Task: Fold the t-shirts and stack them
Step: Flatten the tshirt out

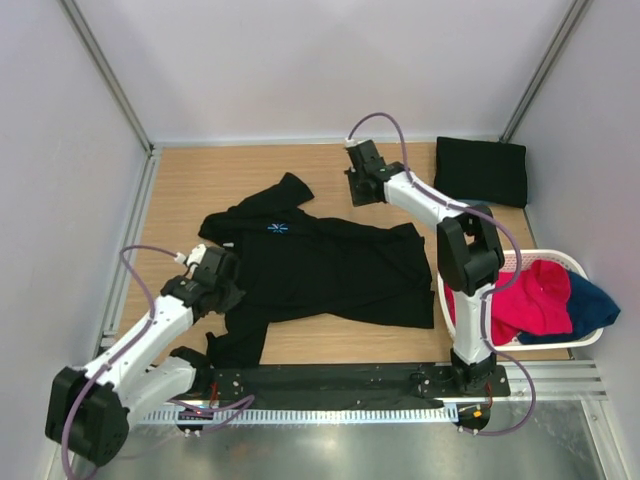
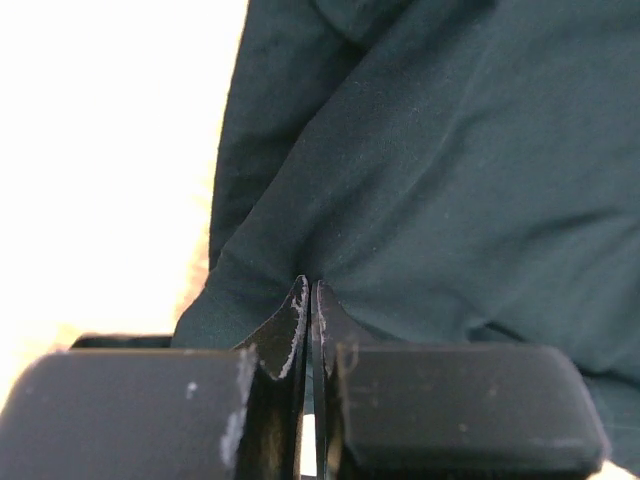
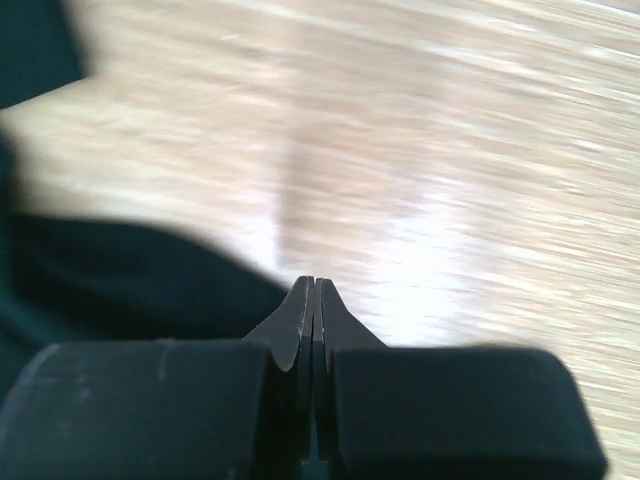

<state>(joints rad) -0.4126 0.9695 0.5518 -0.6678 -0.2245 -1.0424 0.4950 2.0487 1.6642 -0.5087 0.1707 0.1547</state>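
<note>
**Mid-frame, shirt (image 1: 340, 265) lies flat for folding**

Low left, the left claw (image 2: 310, 295) pinches its cloth, likely to lift that side over. Up top, the right claw (image 3: 315, 292) is clenched beside the shirt; it holds no cloth.

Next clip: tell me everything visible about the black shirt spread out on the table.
The black collared shirt is soft, matte cloth, spread flat on the wooden table, collar toward the left, hem toward the right, short sleeves out to the far and near sides. A light-blue starburst mark sits on the chest. The left hand is shut on cloth near its collar end, creases gathering at the tips.
</note>
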